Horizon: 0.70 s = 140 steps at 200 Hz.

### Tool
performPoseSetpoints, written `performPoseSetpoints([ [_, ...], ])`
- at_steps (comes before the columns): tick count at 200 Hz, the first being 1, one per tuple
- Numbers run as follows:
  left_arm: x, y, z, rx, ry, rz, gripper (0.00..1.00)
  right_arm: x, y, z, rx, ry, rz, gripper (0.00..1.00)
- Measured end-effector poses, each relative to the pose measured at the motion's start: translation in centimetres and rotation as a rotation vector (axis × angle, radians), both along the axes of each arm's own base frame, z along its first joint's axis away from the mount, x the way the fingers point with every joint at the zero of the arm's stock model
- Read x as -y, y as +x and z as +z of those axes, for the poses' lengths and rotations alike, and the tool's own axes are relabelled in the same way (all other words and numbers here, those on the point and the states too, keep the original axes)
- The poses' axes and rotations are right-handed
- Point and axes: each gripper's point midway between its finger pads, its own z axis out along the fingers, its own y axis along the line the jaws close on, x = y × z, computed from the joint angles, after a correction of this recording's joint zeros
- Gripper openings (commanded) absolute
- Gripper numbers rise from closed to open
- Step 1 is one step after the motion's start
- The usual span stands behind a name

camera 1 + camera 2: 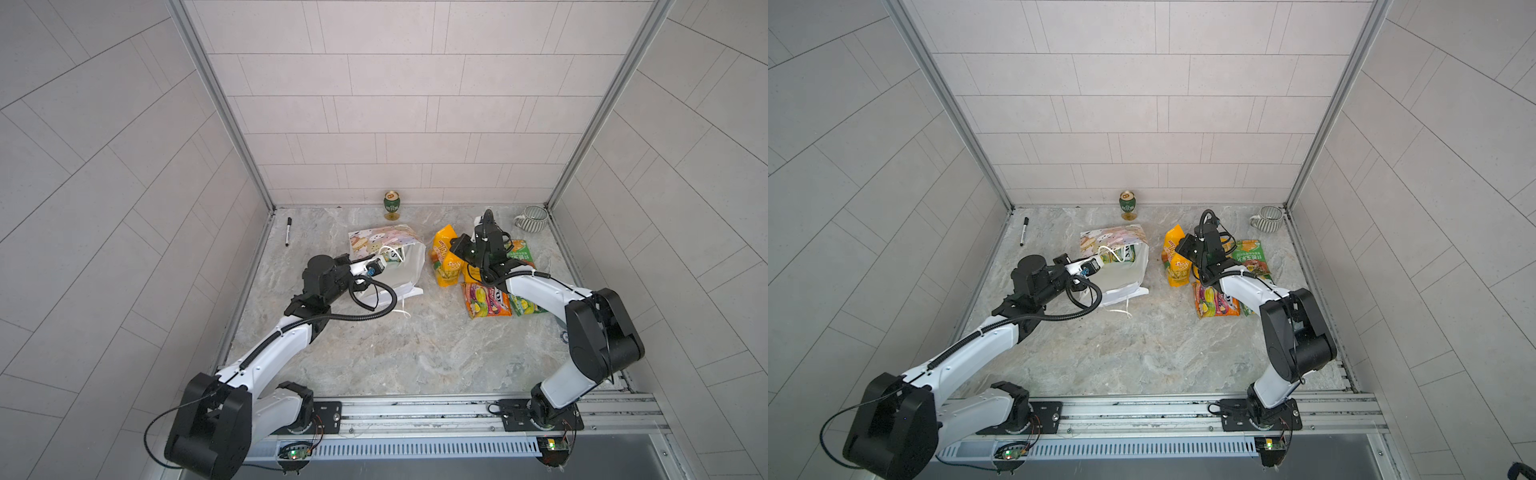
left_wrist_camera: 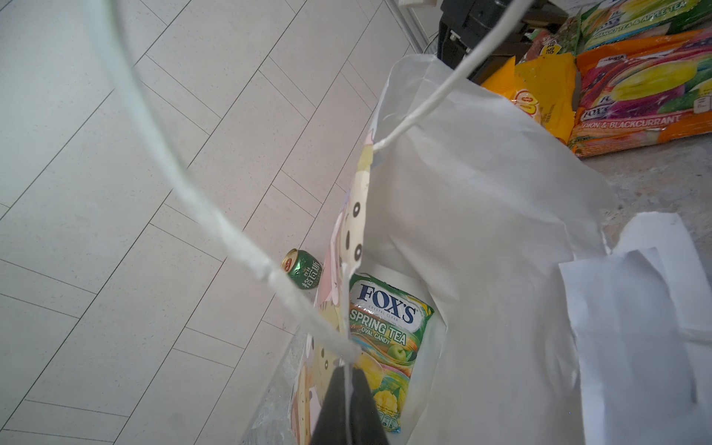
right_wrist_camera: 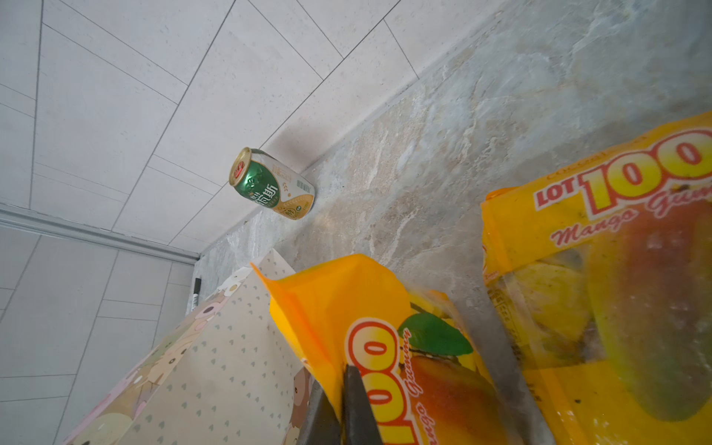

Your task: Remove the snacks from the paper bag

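**Bag-emptying, mid-task.** The bag (image 1: 384,240) lies slumped on the marbled table (image 1: 395,353), its mouth gaping. Its rim is pinched between the closed jaws of the left gripper (image 2: 348,371) at the root of a twisted cord handle (image 2: 231,239), apparently so that the thin, creased white paper is kept open. One glossy green FOX'S packet (image 2: 385,331) lies flat inside. A yellow packet (image 3: 385,327) is clamped by its edge in the right gripper (image 3: 341,373), presumably to be set with the snacks (image 1: 486,299) laid beside the bag. These are flat, crinkled pouches that overlap one another.
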Motion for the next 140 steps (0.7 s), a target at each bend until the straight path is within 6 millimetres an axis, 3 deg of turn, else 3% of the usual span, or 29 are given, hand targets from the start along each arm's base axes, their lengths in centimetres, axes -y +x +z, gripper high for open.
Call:
performPoseSetpoints([
  [92,-0.1,0.1,-0.1,-0.001,0.007,0.008,0.0,-3.9,2.8,0.0,0.054,0.314,0.045,0.0],
  [140,-0.2,0.1,-0.4,-0.009,0.015,0.01,0.01,-2.1,3.4,-1.3,0.038,0.312,-0.007,0.0],
])
